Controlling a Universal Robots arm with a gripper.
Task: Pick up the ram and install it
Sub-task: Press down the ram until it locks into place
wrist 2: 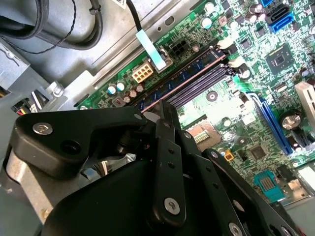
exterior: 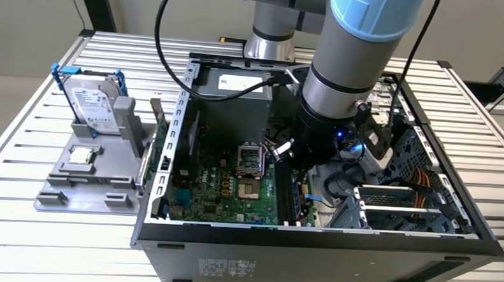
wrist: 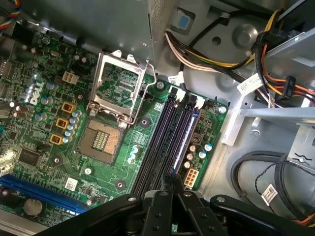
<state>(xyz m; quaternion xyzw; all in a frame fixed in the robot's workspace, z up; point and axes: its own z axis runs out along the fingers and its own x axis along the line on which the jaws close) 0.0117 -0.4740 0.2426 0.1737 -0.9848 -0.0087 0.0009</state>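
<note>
The ram is a bluish stick with dark chips. It stands in the outermost black slot of the motherboard, nearest the board's edge, and shows again in the second wrist view as the ram. My gripper is low inside the open computer case. Its black fingers are drawn together into a narrow tip. In both wrist views that tip sits over the middle part of the ram. I cannot tell whether the gripper touches the stick. The other black slots beside it stand bare.
The CPU socket lies open with its metal frame raised beside the slots. Cable bundles and a drive cage crowd the case at the exterior view's right. A grey fixture outside the case holds a hard drive and a small silver chip.
</note>
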